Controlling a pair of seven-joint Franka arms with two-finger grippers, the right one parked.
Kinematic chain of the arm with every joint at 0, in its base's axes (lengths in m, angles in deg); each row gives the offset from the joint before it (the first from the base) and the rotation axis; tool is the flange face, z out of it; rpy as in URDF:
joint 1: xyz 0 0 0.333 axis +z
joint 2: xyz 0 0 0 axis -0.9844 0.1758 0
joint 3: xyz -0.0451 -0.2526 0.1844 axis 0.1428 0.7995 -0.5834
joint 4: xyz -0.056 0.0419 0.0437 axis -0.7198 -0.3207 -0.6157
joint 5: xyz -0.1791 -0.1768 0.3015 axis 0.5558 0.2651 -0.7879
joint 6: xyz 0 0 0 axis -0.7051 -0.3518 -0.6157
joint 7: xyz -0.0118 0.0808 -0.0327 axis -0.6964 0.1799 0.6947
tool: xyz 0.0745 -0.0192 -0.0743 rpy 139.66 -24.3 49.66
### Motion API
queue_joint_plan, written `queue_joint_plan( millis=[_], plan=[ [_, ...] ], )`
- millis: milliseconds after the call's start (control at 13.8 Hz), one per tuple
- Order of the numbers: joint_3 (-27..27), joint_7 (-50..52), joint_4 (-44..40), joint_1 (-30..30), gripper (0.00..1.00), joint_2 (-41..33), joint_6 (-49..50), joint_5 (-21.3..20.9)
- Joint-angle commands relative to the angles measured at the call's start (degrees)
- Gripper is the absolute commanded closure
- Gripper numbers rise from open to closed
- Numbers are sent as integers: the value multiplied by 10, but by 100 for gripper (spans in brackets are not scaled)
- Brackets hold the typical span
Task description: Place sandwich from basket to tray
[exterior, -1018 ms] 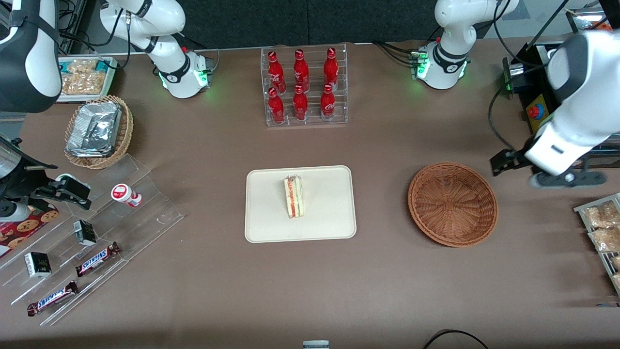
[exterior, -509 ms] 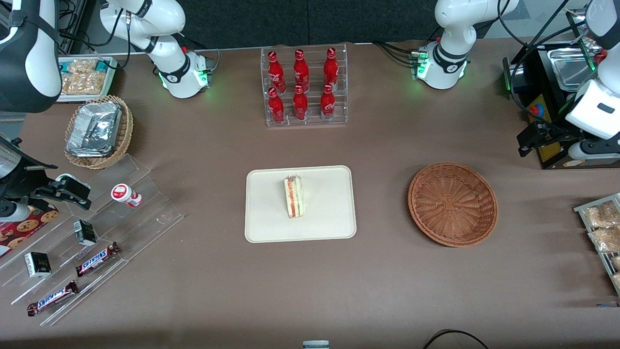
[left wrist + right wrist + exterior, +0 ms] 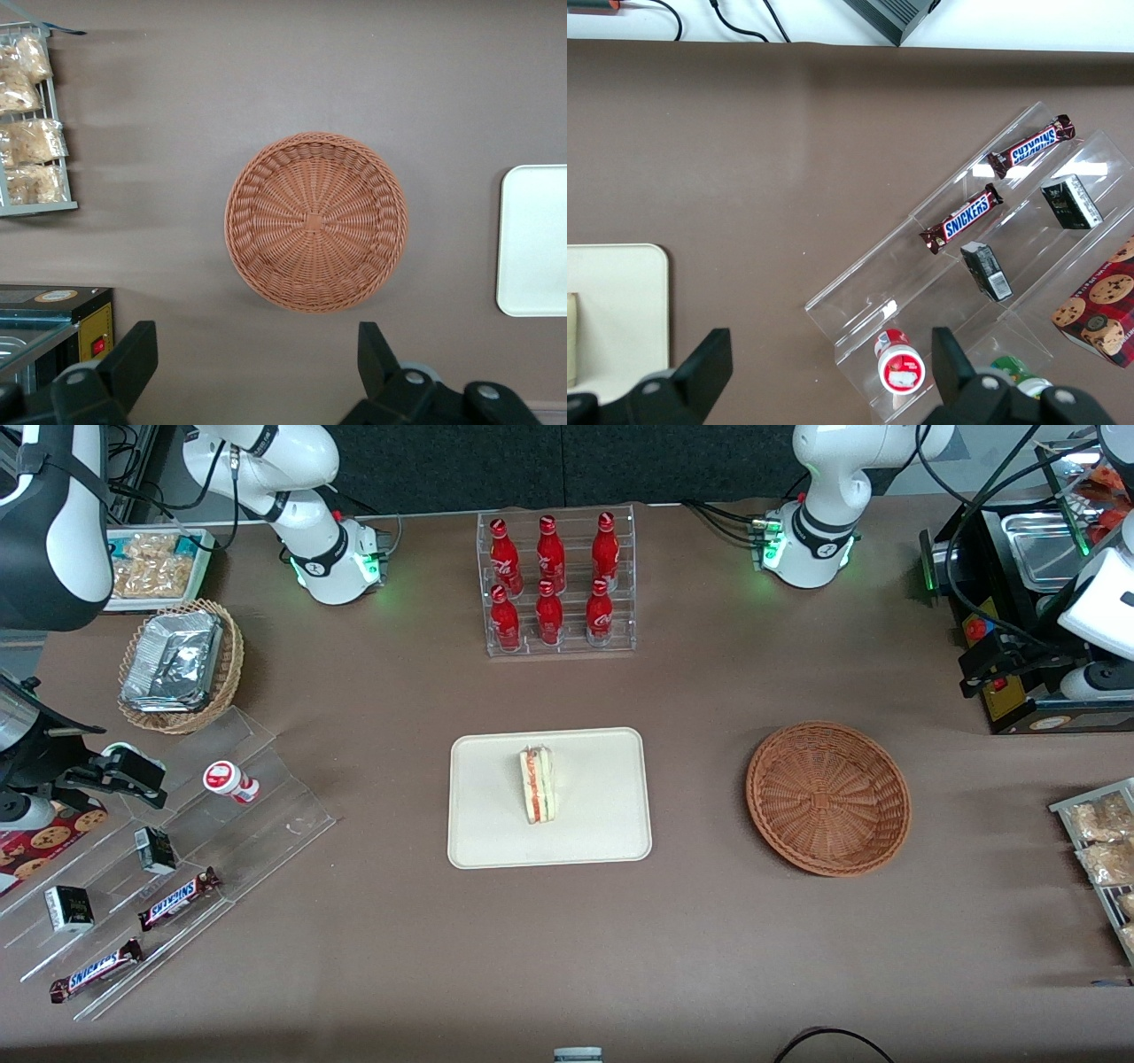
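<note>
Brown tabletop [image 3: 709, 957] fills the front view. At its centre lies the cream tray [image 3: 602, 824], and on it the sandwich [image 3: 537, 785] — a wedge on its side, filling edge showing. Nearby, toward the working arm's end, sits the woven basket [image 3: 828, 797], holding nothing. At the right edge the gripper [image 3: 983, 664] hangs above the table — fingers [image 3: 133, 359] spread wide, gripping nothing.

tray [image 3: 534, 239] chopped off by the wrist view's edge | gripper [image 3: 252, 367] only partly in shot, fingers [image 3: 133, 359] spread | snack rack [image 3: 1099, 850] cut off too
</note>
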Motion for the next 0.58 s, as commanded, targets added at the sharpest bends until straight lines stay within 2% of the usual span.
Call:
queue_joint_plan(
  millis=[0, 509],
  plan=[
    [-22, -8, -7, -21, 0, -5, 16, 3],
    [-20, -7, -8, -22, 0, -9, 35, 1]
  ],
)
